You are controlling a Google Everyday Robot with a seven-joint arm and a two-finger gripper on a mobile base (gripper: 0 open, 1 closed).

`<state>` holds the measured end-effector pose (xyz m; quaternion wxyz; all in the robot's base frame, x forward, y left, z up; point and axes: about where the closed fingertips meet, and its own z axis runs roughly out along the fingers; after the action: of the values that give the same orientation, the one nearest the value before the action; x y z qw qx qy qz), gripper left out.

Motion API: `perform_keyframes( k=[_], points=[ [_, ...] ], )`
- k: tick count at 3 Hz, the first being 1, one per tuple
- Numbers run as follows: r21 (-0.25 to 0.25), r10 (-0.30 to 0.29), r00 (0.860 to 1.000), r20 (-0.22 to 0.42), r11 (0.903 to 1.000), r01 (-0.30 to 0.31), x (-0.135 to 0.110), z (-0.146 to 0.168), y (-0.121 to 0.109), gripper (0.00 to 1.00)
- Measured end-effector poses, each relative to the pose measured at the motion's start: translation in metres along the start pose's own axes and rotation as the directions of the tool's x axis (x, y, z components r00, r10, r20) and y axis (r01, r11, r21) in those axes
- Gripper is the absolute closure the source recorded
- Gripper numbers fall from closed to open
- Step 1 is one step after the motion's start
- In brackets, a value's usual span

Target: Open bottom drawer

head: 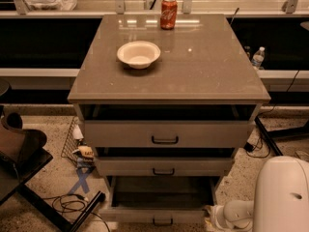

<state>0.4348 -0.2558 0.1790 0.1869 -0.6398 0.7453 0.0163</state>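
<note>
The bottom drawer [161, 215] is the lowest of three in a grey-beige cabinet. It stands pulled out, showing a dark flat interior [161, 193]. Its small black bar handle [162, 221] sits at the lower edge of the view. My white arm [282, 195] fills the lower right corner. The gripper [216, 217] lies low at the right end of that drawer's front panel, mostly cut off by the frame.
The top drawer [165, 133] and middle drawer [164, 166] are each slightly out. A white bowl [138, 54] and a red soda can [168, 13] stand on the cabinet top [203, 66]. Cables [67, 204] and a dark stand [21, 153] are on the floor at left.
</note>
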Motion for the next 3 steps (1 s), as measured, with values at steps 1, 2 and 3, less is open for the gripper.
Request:
perform_keyframes(
  k=[1,2,3],
  points=[
    [0.0,0.0,1.0,0.0,1.0,0.0,-0.0005,-0.0016,-0.0003,1.0],
    [0.0,0.0,1.0,0.0,1.0,0.0,-0.0005,-0.0016,-0.0002,1.0],
    [0.0,0.0,1.0,0.0,1.0,0.0,-0.0004,-0.0017,-0.0002,1.0]
  ],
)
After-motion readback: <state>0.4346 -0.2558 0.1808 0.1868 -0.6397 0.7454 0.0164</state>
